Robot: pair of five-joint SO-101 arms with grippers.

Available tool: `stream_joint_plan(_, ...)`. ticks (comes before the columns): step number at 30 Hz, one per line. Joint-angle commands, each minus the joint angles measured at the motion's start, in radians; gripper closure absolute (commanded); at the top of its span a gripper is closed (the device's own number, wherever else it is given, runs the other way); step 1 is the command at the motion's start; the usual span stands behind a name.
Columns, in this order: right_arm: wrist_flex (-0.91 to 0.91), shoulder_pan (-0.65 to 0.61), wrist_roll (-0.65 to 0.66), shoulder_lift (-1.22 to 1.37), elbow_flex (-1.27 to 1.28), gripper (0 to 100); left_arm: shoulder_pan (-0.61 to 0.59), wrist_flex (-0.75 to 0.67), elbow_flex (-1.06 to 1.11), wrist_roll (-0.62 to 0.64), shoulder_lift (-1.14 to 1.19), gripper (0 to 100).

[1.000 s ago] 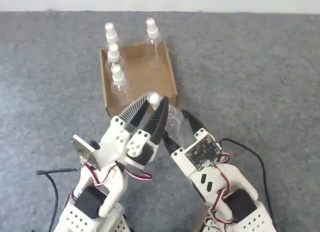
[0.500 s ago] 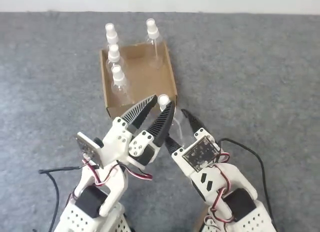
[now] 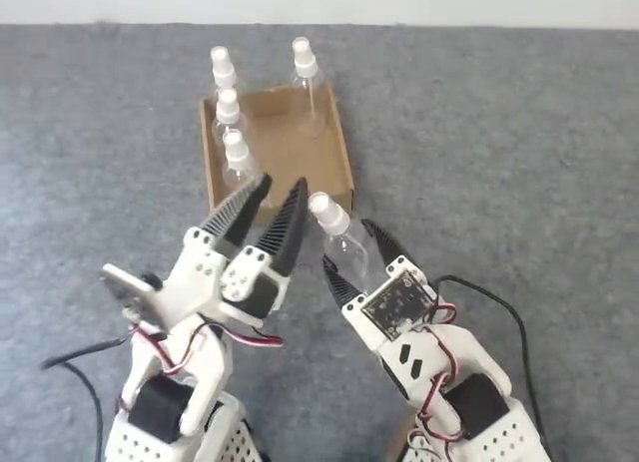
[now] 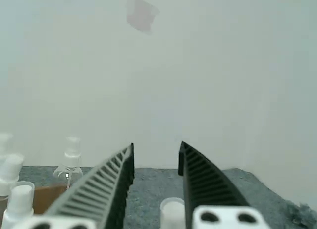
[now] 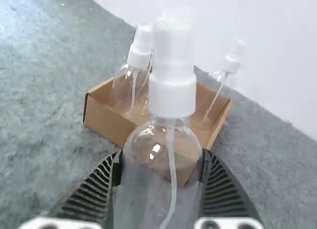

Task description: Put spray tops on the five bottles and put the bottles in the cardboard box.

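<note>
At the left, the left gripper (image 3: 284, 181) hung above the near edge of the cardboard box (image 3: 345, 158). Its fingers were only part open and nothing was between them, which its own wrist camera confirmed (image 4: 156, 146). Inside the box, a row of three bottles (image 3: 228, 111) stood along the left wall and a single bottle (image 3: 305, 68) stood in the far right corner. All four carried spray tops, so they seemed to be finished. The near right part of the box floor was free, probably kept for the last one. Just to the right of the box's near corner, the fifth bottle (image 3: 344, 244) was tilted towards the box, with its spray top (image 3: 321, 205) on the neck and close beside the left gripper's fingers. The right gripper (image 3: 346, 242) was closed around the clear body of this bottle (image 5: 161, 155). The grip was low, under the shoulder, I think so that the neck and the top (image 5: 173, 80) stayed free for the other arm to work on. The top looked seated, which would explain the empty left gripper. What was left, in my judgement, was to carry this bottle over the wall and stand it in the free place without knocking the others.
</note>
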Motion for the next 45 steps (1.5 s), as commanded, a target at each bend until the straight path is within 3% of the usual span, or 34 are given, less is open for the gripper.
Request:
stream_joint_plan(1, -0.019, 0.01, 0.011, -0.01, -0.018, 99.1, -0.008, -0.002, -0.051, 0.023, -0.003, 87)
stream_joint_plan(6, -0.019, 0.008, 0.011, -0.01, -0.026, 99.1, -0.008, -0.049, 0.01, 0.02, -0.003, 86)
stream_joint_plan(11, -0.018, -0.042, 0.018, -0.01, -0.038, 99.1, 0.012, -0.121, 0.077, -0.061, -0.003, 86)
stream_joint_plan(32, 0.01, -0.111, 0.02, -0.01, -0.08, 99.1, 0.086, -0.117, 0.119, -0.117, -0.003, 87)
stream_joint_plan(37, 0.01, -0.108, 0.02, -0.01, -0.078, 99.1, 0.144, -0.1, 0.131, -0.21, -0.008, 87)
stream_joint_plan(45, 0.01, -0.107, 0.02, -0.01, -0.037, 99.1, 0.109, -0.068, 0.061, -0.206, -0.009, 87)
